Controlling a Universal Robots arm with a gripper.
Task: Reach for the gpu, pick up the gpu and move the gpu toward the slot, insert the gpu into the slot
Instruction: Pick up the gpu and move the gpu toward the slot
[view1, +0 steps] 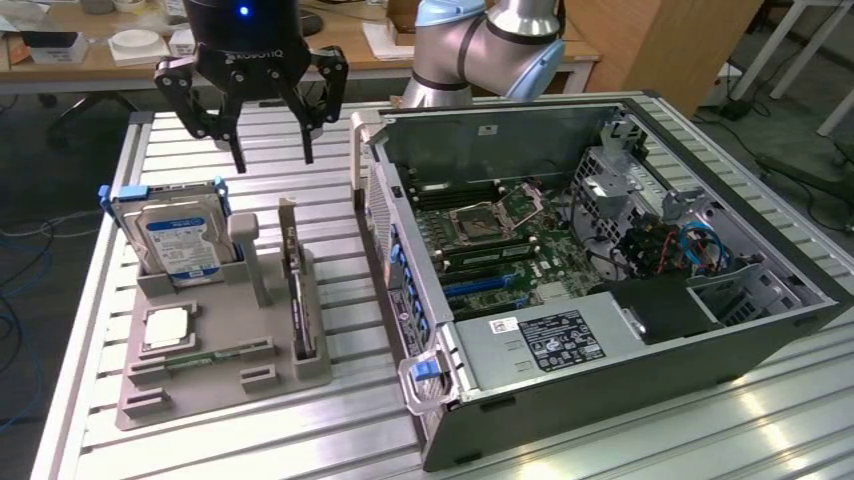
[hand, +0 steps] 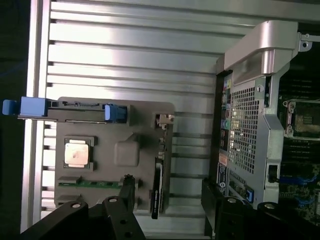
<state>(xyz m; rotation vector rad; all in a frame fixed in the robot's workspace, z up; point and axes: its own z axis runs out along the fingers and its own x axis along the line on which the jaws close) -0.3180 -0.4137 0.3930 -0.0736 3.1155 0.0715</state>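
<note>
Counts are taken from the grey holder tray (view1: 200, 395), one on the worktop (view1: 334, 445).

- Held on the tray: one hard drive (view1: 180, 240), one processor chip (view1: 167, 327), one memory stick (view1: 214, 355), one gpu (view1: 296, 300).
- Beside the tray: one open computer case (view1: 641, 390).
- Above the tray: one gripper (view1: 275, 160), on which two fingers (view1: 238, 150) are counted.

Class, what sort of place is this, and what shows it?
Probably a robotics lab or workshop: an open computer case on a slatted metal table, a grey parts holder, and a gripper above it.
</note>
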